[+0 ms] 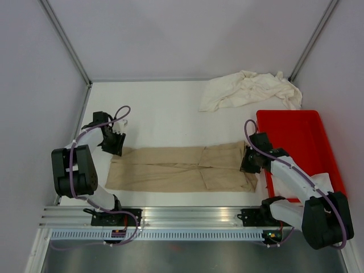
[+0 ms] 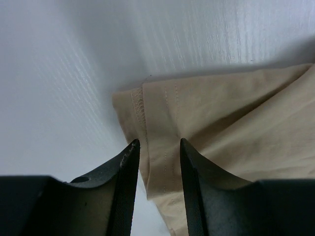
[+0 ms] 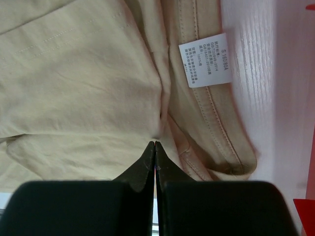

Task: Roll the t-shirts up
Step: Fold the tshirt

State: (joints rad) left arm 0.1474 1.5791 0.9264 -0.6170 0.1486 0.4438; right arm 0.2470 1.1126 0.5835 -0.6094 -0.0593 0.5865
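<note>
Bench [image 1: 165,114] centre holds the tan pair of trousers [image 1: 182,169] as a long flat strip; cream t-shirts [image 1: 250,90] lie heaped at one o'clock. Left jaws stand parted over its nine-o'clock hem; right jaws are clenched at its three-o'clock waistband end, near the label [image 3: 204,60].

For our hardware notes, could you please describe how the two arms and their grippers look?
The left arm and right arm have white links, black joints and looping purple cables. The left gripper and right gripper have black fingers tapering to wedges.

left gripper [image 2: 158,143]: jaws parted, clear gap between tips, pointing downward | right gripper [image 3: 155,143]: jaws pressed together, tips touching, pointing downward
</note>
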